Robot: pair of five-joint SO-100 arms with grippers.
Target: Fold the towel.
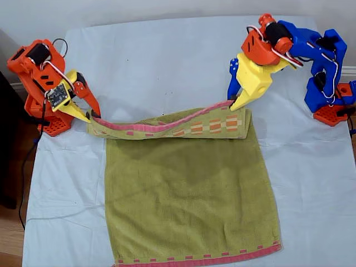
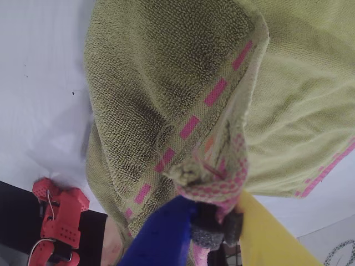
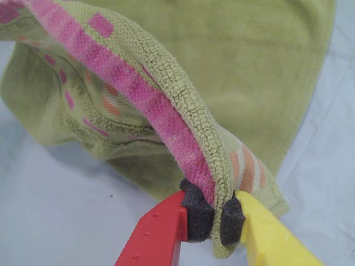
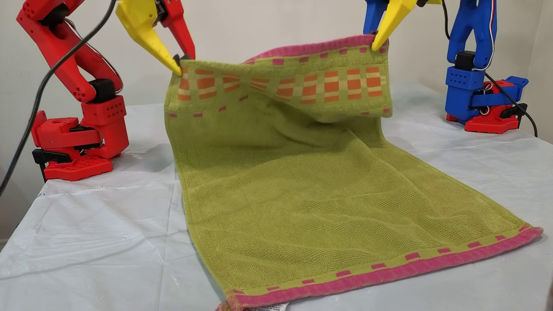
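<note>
The towel (image 1: 189, 194) is big and green, and most of it lies flat on the pale table sheet (image 1: 67, 183). Its near end has a pink hem, and that end rests close to the table's front edge in the exterior view. The far end is lifted up off the table by both grippers. It hangs between them like a little sagging rope, with its orange and cream checked band (image 4: 302, 84) facing the other view.

My first gripper (image 2: 213, 221) has one blue finger and one yellow finger. It is squeezed tight on a bunched corner of the towel, the corner on the exterior view's right. The pink hem is pinched between its dark foam pads (image 2: 206, 233).

My second gripper (image 3: 211, 216) has one red finger and one yellow finger. It is clamped on the other lifted corner, on the exterior view's left. The pink hem runs right between its pads.

A small white tag (image 4: 270, 307) peeks out under the near hem in the other view.
</note>
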